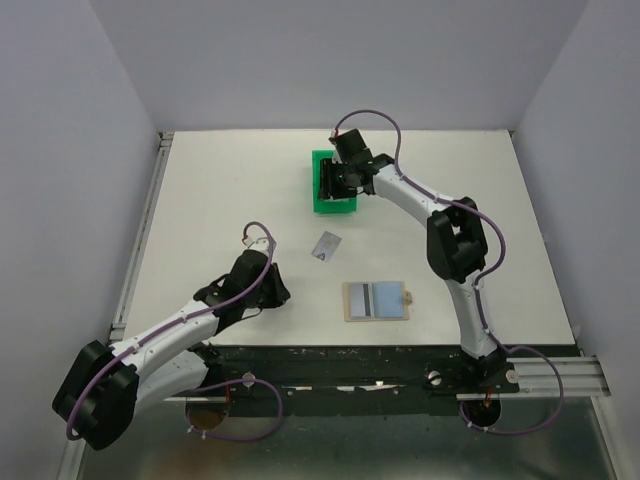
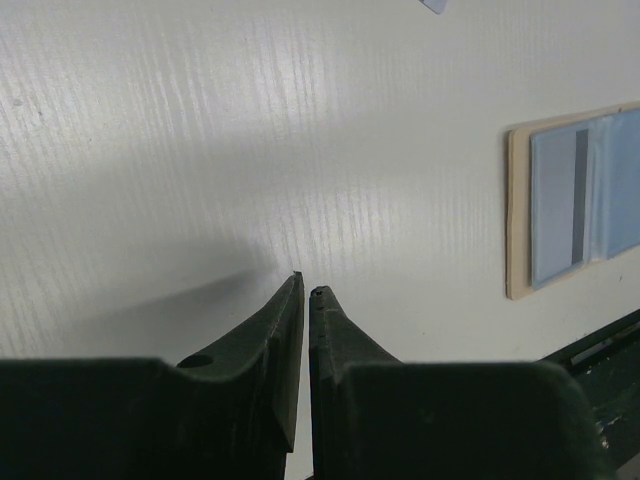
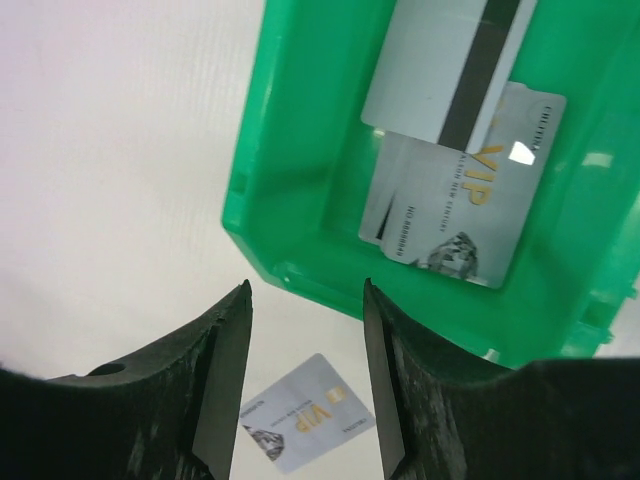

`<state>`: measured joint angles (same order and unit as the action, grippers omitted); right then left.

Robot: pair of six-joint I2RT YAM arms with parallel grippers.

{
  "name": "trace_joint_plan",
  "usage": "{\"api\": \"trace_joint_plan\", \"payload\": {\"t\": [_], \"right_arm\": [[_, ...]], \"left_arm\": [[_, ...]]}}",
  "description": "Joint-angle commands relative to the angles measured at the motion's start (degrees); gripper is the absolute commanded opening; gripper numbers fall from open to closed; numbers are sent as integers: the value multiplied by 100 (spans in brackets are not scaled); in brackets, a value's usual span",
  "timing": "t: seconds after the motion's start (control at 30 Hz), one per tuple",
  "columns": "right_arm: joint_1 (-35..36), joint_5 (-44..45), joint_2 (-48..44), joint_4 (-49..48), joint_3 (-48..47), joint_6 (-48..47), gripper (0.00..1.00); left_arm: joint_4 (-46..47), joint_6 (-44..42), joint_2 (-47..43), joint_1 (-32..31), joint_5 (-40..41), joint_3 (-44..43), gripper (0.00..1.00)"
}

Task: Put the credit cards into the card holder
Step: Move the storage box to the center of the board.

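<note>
Left pincer [image 2: 307, 283]: nearest the left wrist camera. Its two dark fingers are pressed almost together, with only a thin slit between the tips and nothing in it. It sits low over the worktop.
Right pincer [image 3: 306, 290]: fingers about half open with nothing between them, held above the green bin.
Worktop [image 1: 220, 200]: a flat white board that carries everything.
Card holder [image 1: 375, 300]: a small tan soft wallet lying open and flat near the front edge, its pale blue inside facing up. It is to the right of the left pincer and apart from it.
Card in the holder [image 2: 560, 205]: a silver-grey plastic card with a dark stripe, lying on the blue lining.
Loose card [image 1: 327, 245]: a silver-grey card with gold VIP lettering, flat on the worktop between the bin and the card holder and touching neither.
Green bin [image 3: 290, 130]: a rectangular bright green plastic tray at the far middle of the worktop.
Striped card in the bin [image 3: 440, 70]: silver-grey with a dark stripe, partly overlapping the card below it.
VIP card in the bin [image 3: 470, 200]: silver-grey with gold letters, lying on the bin floor.
</note>
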<state>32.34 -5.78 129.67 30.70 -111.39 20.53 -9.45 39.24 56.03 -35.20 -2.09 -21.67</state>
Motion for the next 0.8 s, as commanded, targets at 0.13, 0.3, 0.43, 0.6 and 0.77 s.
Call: {"api": "trace_joint_plan", "payload": {"t": [0.13,0.3,0.43,0.6,0.77], "right_arm": [[36,-433,85,-776,118,698,56],[53,102,67,-601,83,286,57],[53,305,68,-381,109,-66,57],[45,420,-371,-169,749,-392,57],[53,17,-1065,-757,1874,-445,57]], "left_arm": [[23,-4,-31,31,-99,67,22],[23,-5,-75,31,-81,119,22],[31,4,-48,40,-73,119,22],[101,-4,-13,48,-90,154,22],[216,4,127,57,-143,137,22]]}}
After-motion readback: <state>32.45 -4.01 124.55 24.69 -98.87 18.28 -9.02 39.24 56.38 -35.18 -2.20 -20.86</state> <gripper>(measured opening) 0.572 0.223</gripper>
